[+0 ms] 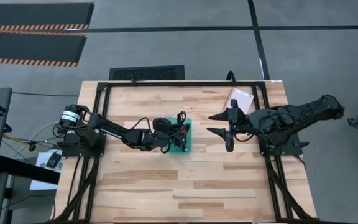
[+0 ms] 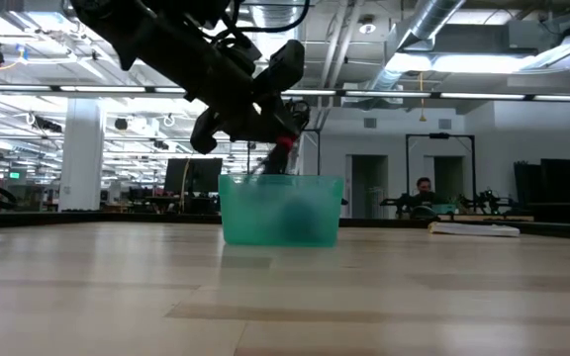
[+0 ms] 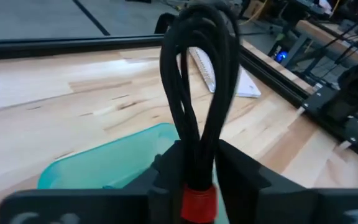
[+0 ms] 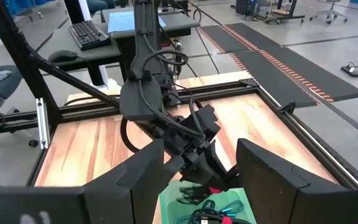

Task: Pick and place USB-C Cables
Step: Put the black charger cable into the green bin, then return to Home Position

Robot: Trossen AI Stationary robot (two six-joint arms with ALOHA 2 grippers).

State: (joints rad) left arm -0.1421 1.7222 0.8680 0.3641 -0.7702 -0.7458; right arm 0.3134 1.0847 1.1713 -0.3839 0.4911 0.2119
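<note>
Cable (image 3: 199, 93), black with red tie, clamped in left tool (image 3: 194, 168) just above teal tray (image 1: 185, 144) mid-desk, other cables (image 4: 209, 210) already inside; placing step, next likely lower and release; right tool (image 1: 227, 131) waits open, right of tray.

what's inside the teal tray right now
In the right wrist view, the tray holds bundled cables, black and one teal. The left gripper, holding a red-tied black cable above it, hides the rest.
</note>
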